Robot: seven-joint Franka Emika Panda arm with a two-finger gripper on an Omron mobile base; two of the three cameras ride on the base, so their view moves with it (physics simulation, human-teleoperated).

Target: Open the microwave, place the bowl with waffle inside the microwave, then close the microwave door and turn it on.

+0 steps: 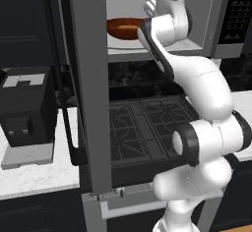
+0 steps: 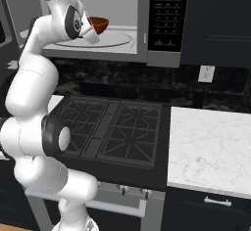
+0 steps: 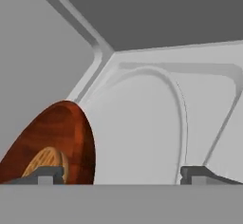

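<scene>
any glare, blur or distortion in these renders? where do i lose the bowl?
Left base view: no blur, flat light; the open microwave door and the arm cover part of the bowl. Right base view: crisp, no glare on the microwave. Hand view: rolled sideways, bowl cropped at the lower left, waffle half cut; soft shading only.

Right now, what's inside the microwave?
Inside the microwave sits the bowl with waffle on the round turntable, with the open claw beside it. The arm covers part of the bowl from the base cameras.
</scene>
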